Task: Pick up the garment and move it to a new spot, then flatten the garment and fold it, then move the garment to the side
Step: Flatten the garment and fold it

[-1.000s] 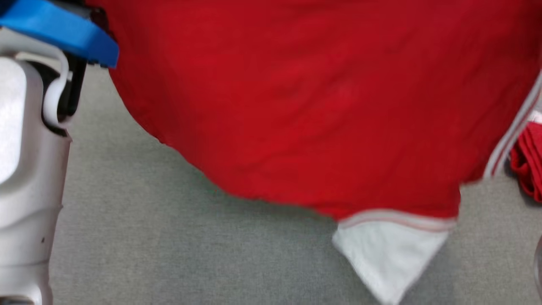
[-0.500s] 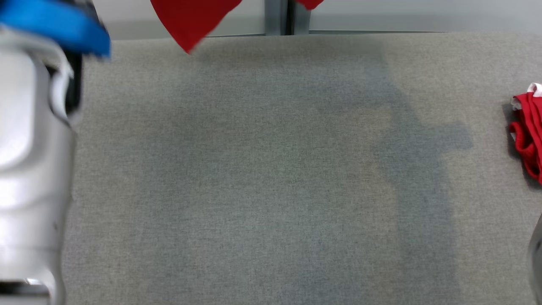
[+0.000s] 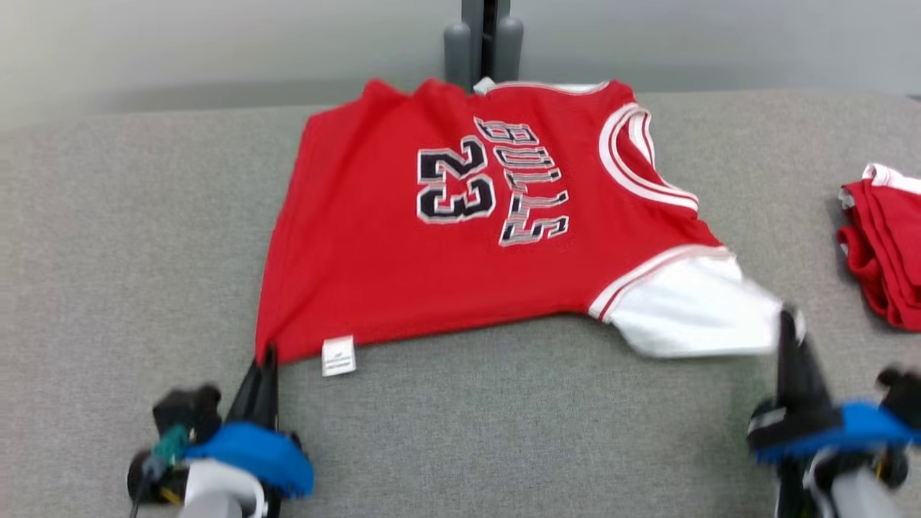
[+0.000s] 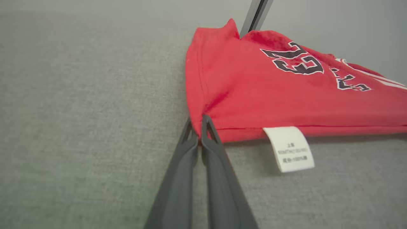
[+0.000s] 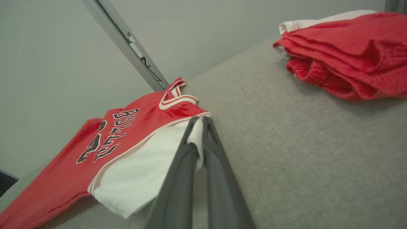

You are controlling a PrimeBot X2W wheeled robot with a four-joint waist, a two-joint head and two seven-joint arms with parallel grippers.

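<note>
A red jersey [image 3: 446, 237] with "23" and "BULLS" printed on it lies spread on the grey table [image 3: 129, 237], its far edge at the table's back. My left gripper [image 3: 265, 357] is shut on the jersey's near left hem corner [image 4: 198, 122], beside a white label [image 4: 289, 148]. My right gripper [image 3: 786, 320] is shut on the edge of its white sleeve [image 5: 198, 133] at the near right. The sleeve [image 3: 691, 306] hangs from its fingers and looks blurred.
A second bunched red garment [image 3: 881, 244] with white trim lies at the table's right edge, and it fills the upper right of the right wrist view [image 5: 346, 54]. A grey post [image 3: 482, 39] stands behind the table's back edge.
The jersey, first hanging close before the camera and then lifted out of sight, now lies spread on the table. Both grippers have come down low to the table's near side.
</note>
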